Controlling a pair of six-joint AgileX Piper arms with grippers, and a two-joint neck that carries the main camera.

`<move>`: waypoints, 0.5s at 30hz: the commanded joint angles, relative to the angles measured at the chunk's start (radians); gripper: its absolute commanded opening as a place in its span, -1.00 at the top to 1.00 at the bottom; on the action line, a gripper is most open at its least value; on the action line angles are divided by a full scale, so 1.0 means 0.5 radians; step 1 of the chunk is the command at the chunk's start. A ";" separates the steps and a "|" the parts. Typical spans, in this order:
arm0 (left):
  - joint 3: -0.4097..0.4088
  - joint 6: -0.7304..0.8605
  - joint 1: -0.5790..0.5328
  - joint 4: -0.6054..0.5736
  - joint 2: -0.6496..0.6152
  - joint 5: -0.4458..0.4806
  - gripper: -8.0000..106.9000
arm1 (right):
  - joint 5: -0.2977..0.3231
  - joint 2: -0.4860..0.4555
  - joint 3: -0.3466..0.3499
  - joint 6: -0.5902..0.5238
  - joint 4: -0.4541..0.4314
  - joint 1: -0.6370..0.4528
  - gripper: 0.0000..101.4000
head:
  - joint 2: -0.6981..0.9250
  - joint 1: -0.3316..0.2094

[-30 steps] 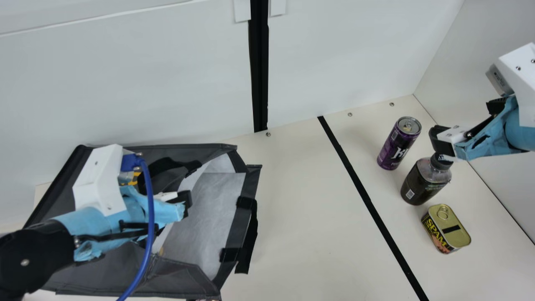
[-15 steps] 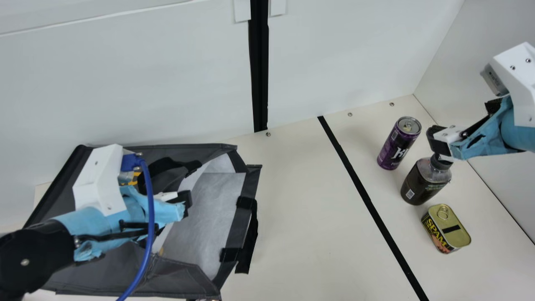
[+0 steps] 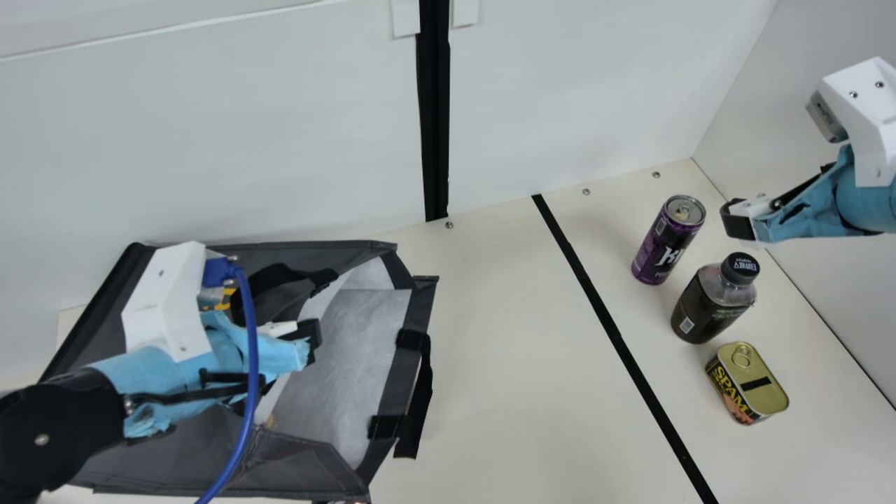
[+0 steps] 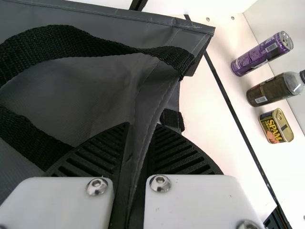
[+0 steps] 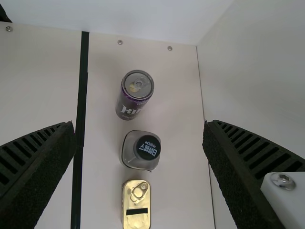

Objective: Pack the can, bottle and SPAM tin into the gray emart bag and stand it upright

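Bag (image 3: 301, 465) in left tool (image 3: 309, 341), right (image 3: 757, 215) agape

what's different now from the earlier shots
The right gripper has moved up in the main view, a little above the bottle, so the cap it partly covered now shows whole. No new hold is visible. The left gripper stays put at the bag; bag, bottle, can and tin haven't moved.

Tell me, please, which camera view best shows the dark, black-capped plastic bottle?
The main view: it shows the dark, black-capped plastic bottle whole, cap to base. The left wrist view crops its cap at the edge, while the right wrist view looks down on it, foreshortening its height.
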 commanded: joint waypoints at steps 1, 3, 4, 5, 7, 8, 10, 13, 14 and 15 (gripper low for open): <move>0.000 0.000 0.000 0.000 0.000 0.000 1.00 | 0.013 0.047 -0.037 0.022 -0.015 0.010 -0.87 | -0.005 -0.045; 0.000 0.000 0.000 0.000 0.000 0.000 1.00 | 0.014 0.091 -0.067 0.043 -0.031 0.028 -0.87 | -0.005 -0.045; 0.000 0.000 0.000 0.000 0.000 0.000 1.00 | 0.014 0.112 -0.080 0.052 -0.039 0.036 -0.87 | -0.005 -0.045; 0.000 0.000 0.000 0.000 0.000 0.000 1.00 | 0.014 0.134 -0.094 0.060 -0.045 0.044 -0.87 | -0.005 -0.045; 0.000 0.000 0.000 0.000 0.000 0.000 1.00 | 0.014 0.176 -0.118 0.076 -0.057 0.060 -0.87 | -0.005 -0.045; 0.000 0.000 0.000 0.000 0.000 0.000 1.00 | 0.014 0.197 -0.129 0.084 -0.062 0.069 -0.87 | -0.005 -0.045; 0.000 0.000 0.000 0.000 0.000 0.000 1.00 | 0.014 0.237 -0.147 0.100 -0.069 0.085 -0.87 | -0.005 -0.045; 0.000 0.000 0.000 0.000 0.000 0.000 1.00 | 0.014 0.298 -0.174 0.121 -0.081 0.109 -0.87 | -0.005 -0.045; 0.000 0.000 0.000 0.000 0.000 0.000 1.00 | 0.014 0.318 -0.182 0.128 -0.085 0.118 -0.87 | -0.005 -0.045; 0.000 0.000 0.000 0.000 0.000 0.000 1.00 | 0.014 0.338 -0.191 0.136 -0.089 0.126 -0.87 | -0.005 -0.045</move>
